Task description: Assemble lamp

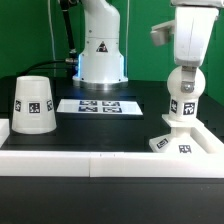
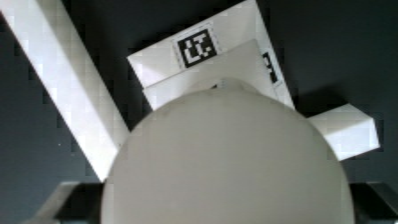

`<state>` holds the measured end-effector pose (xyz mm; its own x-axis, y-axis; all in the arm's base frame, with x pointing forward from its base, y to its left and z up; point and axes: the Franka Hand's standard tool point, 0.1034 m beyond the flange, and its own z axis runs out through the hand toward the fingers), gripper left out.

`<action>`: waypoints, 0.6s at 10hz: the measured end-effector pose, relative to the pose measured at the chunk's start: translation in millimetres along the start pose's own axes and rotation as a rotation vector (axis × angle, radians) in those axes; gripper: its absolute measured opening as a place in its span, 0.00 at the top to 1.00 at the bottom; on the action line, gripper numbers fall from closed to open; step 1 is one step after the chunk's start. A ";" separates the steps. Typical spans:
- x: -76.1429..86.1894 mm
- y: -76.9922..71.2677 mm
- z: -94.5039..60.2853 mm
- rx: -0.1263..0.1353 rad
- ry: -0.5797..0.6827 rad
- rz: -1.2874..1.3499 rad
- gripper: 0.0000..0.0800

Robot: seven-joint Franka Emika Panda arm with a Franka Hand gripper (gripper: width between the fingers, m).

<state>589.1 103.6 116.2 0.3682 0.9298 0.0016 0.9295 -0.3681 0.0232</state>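
The white bulb (image 1: 184, 100), with a round head and a tagged stem, stands upright on the flat angular base (image 1: 172, 143) at the exterior view's right. My gripper (image 1: 183, 84) comes down from above and is shut on the bulb's round head. In the wrist view the bulb head (image 2: 222, 150) fills the space between the dark fingers (image 2: 68, 203), and the base (image 2: 199, 52) with its tag lies beneath it. The tapered shade (image 1: 32, 104) stands mouth down at the exterior view's left, apart from the gripper.
The marker board (image 1: 90, 105) lies flat mid-table. The white robot pedestal (image 1: 101, 55) stands behind it. A white wall (image 1: 100, 160) runs along the front edge and beside the base, and it also shows in the wrist view (image 2: 63, 75).
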 end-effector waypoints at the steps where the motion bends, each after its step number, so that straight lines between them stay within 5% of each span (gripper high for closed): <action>1: -0.2 0.1 0.0 0.000 0.000 0.023 0.28; 6: 0.1 -0.5 0.7 0.003 0.003 0.466 0.28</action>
<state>588.7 103.9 115.5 0.7462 0.6655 0.0142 0.6654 -0.7464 0.0162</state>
